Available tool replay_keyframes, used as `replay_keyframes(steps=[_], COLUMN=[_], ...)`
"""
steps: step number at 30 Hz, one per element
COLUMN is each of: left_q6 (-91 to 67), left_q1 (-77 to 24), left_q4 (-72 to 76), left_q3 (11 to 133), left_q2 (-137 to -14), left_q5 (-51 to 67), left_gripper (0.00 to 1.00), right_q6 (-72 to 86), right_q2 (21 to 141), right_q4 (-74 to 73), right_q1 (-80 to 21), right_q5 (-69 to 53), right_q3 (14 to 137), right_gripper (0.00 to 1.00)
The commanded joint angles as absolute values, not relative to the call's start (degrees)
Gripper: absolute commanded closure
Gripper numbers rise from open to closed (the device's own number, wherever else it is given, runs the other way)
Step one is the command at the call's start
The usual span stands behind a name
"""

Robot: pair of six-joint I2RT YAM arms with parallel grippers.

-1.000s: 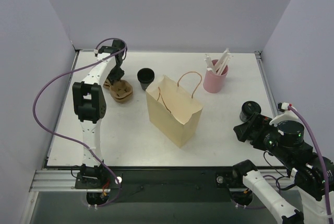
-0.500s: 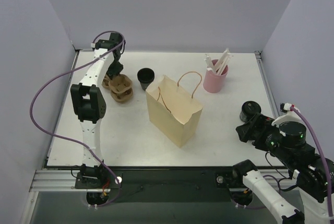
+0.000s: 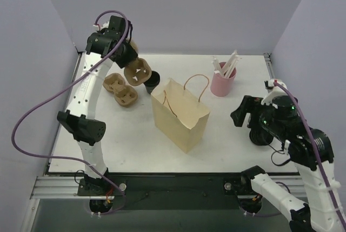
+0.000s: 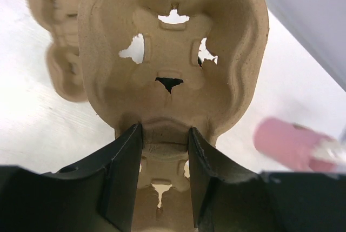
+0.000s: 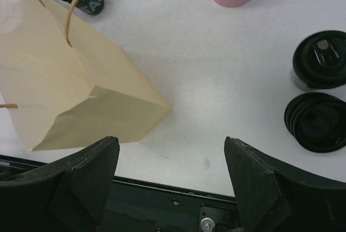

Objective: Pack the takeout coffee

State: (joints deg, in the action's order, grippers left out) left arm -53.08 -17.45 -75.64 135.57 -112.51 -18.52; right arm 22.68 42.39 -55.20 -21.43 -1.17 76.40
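Far left, the left gripper (image 4: 165, 134) pinches a brown moulded-pulp cup carrier (image 4: 227, 42) aloft; near right, the right gripper (image 5: 170, 153) hangs wide open, empty.

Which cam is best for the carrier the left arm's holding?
Left wrist: the carrier fills the frame, and you can see the jaws closed on its middle. Top external shows it small, held in the air at an angle. Right wrist doesn't show it.

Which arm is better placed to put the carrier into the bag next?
Left. The left gripper is shut on a carrier, held up beside the bag, near its open top. The right gripper is open and empty, over by the lidded cups.
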Motion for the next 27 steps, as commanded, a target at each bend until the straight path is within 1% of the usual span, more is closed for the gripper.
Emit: replay_keyframes(steps=[1, 7, 11, 15, 21, 27], left_q6=[-56.1, -59.3, -63.6, -68.1, -75.1, -78.9], left_q1=[-21.7, -26.5, -30.4, -34.6, -42.4, -47.6], left_q4=[-77.8, -77.7, -73.8, -72.1, -67.9, -64.5], left_q3=[138.7, 139.0, 136.7, 136.2, 134.1, 132.8], left_q2=[-105.0, -98.8, -95.8, -94.2, -93.4, -95.5], left_q5=[-13.4, -11.4, -8.5, -7.6, -10.4, -12.1], left_gripper=[0.70, 0.70, 0.70, 0.71, 0.71, 0.73], right_q6=[19.2, 20.7, 20.3, 21.0, 22.0, 21.9], right_q2=[48.7, 52.4, 54.7, 56.0, 53.0, 49.1], right_q4=[-43.4, -36.3, -31.2, -30.1, -30.2, -30.7], right_q1=[-21.7, -21.9, -22.1, -22.3, -22.3, -22.3], right_q5=[-5.9, -8.8, -12.6, -12.5, -10.5, -9.7], right_q3=[76.9, 75.5, 74.2, 74.4, 72.3, 69.0], right_gripper=[0.20, 0.20, 0.22, 0.24, 0.25, 0.25])
